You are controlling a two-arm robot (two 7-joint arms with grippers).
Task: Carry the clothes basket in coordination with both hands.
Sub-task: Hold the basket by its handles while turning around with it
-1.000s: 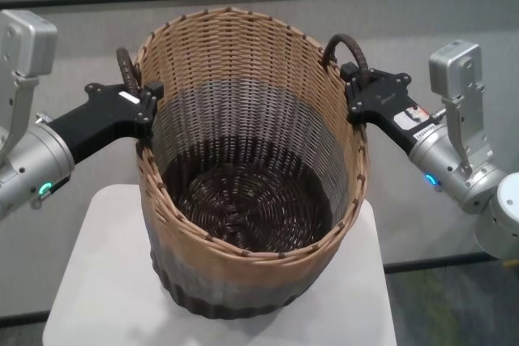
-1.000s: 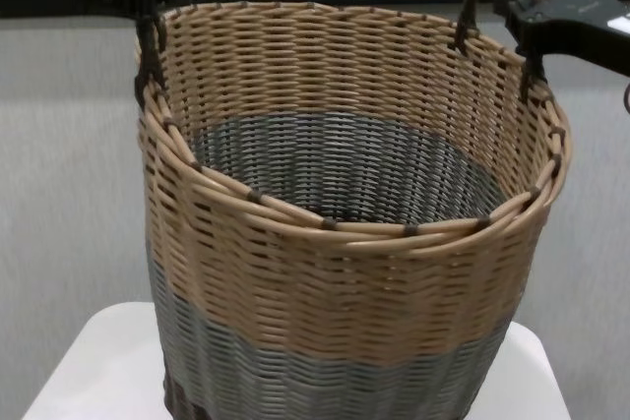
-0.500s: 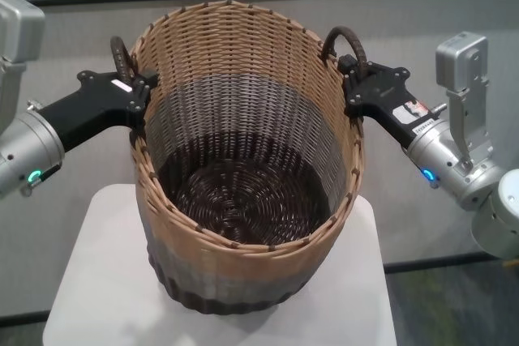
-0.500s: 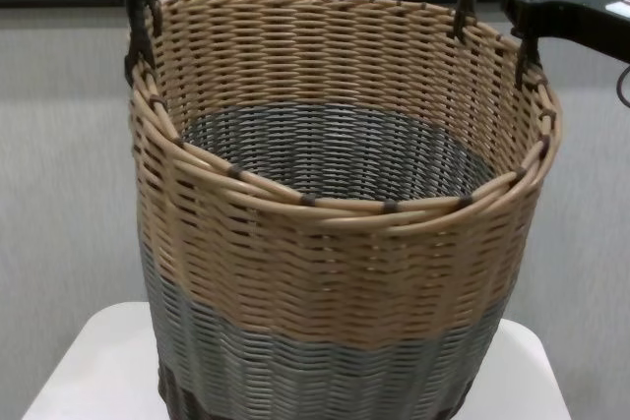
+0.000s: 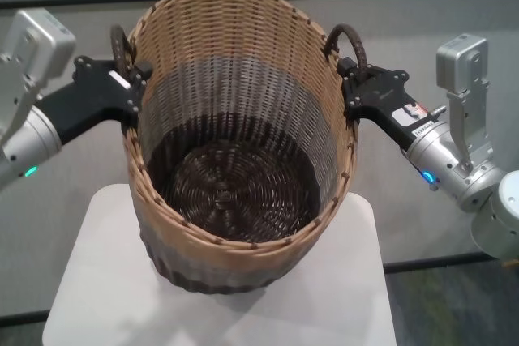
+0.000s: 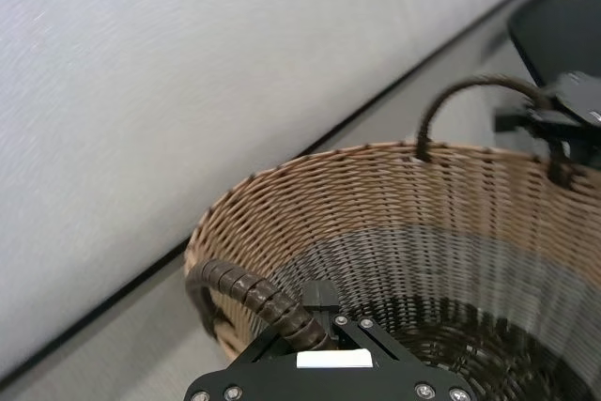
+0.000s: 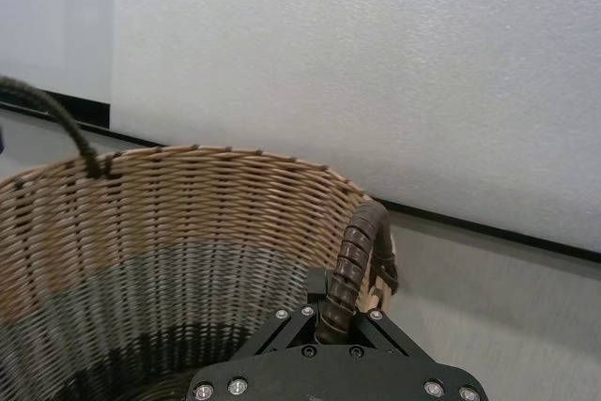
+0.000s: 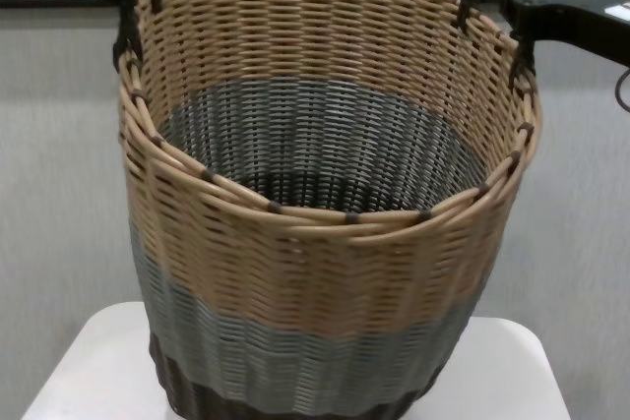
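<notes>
The clothes basket [image 5: 235,168] hangs between the two claws, above the white bench [image 5: 105,281]. The left claw [image 5: 130,87] and the right claw [image 5: 350,91] are each clamped on a loop handle — the sensible hold. Empty wicker should be light and stiff — likely to tilt if lifted unevenly.

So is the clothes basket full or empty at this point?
Empty. The head view looks straight into the clothes basket and shows its bare dark woven floor, with nothing lying on it.
</notes>
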